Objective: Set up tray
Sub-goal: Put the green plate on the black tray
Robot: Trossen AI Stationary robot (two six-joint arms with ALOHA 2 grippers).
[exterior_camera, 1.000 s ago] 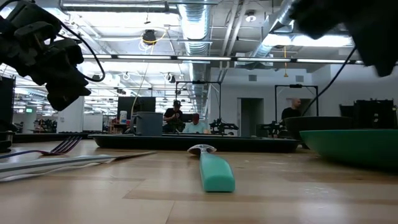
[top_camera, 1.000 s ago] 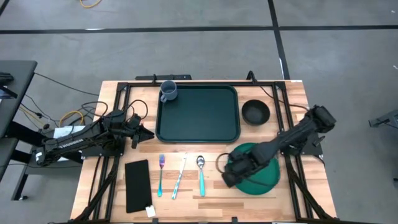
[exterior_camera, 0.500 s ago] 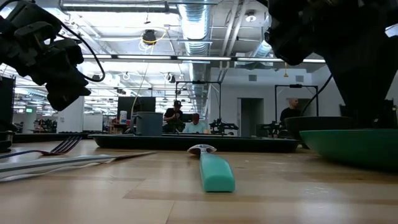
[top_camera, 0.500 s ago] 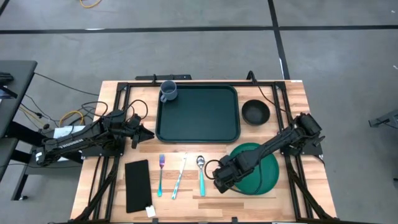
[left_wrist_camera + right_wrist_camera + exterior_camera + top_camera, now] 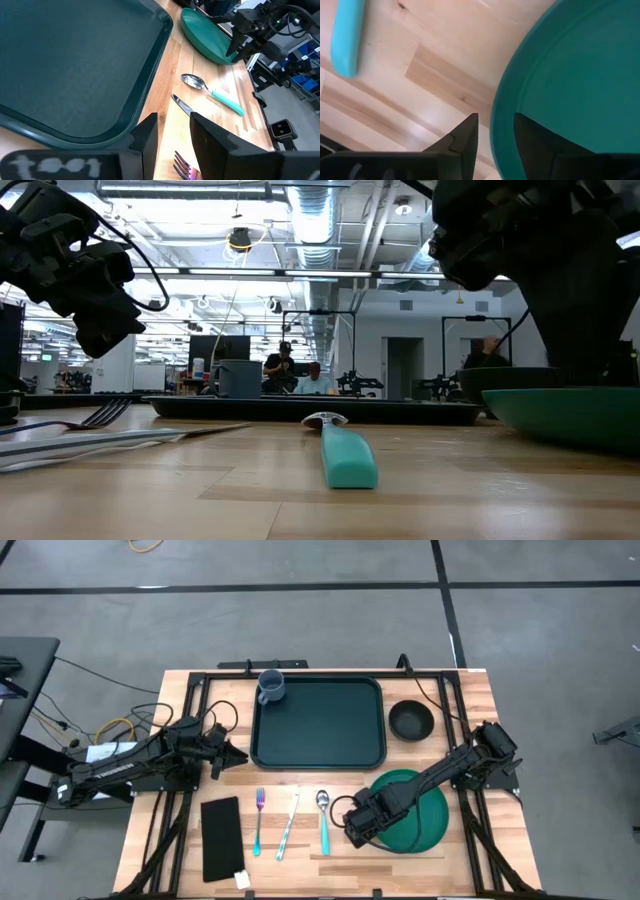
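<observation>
Right claw (image 5: 352, 828) low at left rim of green plate (image 5: 425, 830), fingers (image 5: 465, 135) slightly apart, straddling rim edge, not clamped as far as wrist view shows. Plate partly hidden under arm from above. Left claw (image 5: 232, 755) waits just left of tray (image 5: 318, 722), fingers part open, holding nothing. Tray sits back centre of table (image 5: 470, 700), mug (image 5: 271, 686) on its corner. White tag on left claw blurred, unreadable.

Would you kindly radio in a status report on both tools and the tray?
Right tool open, straddling plate rim. Left tool open, waiting beside tray. Tray bare, mug at its corner.
</observation>
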